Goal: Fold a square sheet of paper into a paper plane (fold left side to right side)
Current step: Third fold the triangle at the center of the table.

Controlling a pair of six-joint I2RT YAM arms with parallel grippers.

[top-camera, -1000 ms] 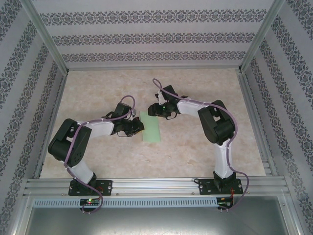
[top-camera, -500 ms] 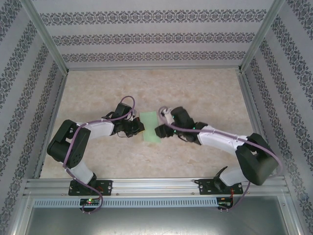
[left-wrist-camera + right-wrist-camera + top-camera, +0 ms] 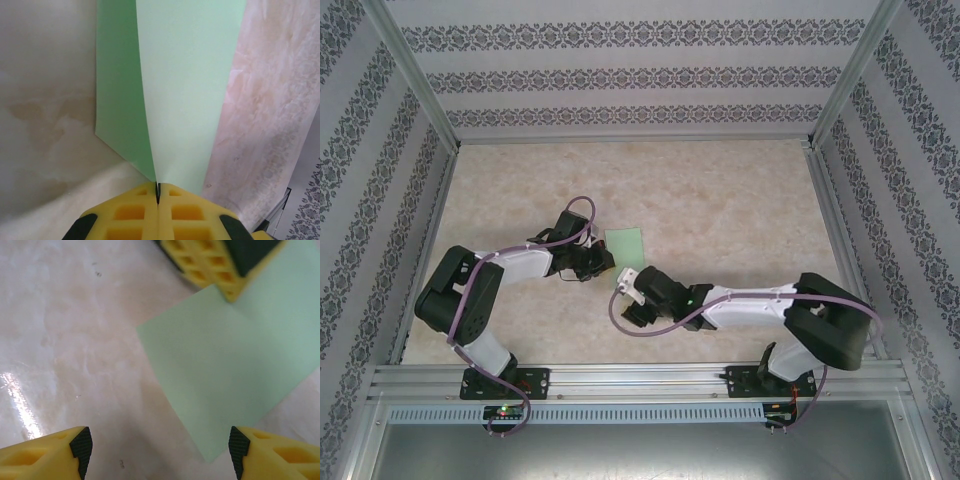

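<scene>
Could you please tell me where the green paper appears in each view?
Top external: green paper at centre, beside the left end effector.
Left wrist: green paper, upper middle.
Right wrist: green paper, right half.
Shared landmark: left end effector pinching its edge.

— What is the sheet made of?
— The square sheet of paper point(image 3: 185, 90) is thin paper, matt and smooth, plain pale mint green, with a crisp crease in it.
— And your own fingers?
— On my left end effector point(image 3: 157, 200) the fingers point(image 3: 140, 227) look like yellow moulded plastic, matt and cut with square cells. My right end effector point(image 3: 160, 447) has the same yellow plastic, with black textured pads point(image 3: 82, 444) at the tips.
— The bench?
— The bench point(image 3: 70, 330) has a smooth, beige, marble-look top, glossy enough to throw a white glare. The rails point(image 3: 640, 378) at its near edge are bare brushed metal. The walls point(image 3: 640, 75) look matt and patterned, paper or cloth; I cannot tell which.
</scene>
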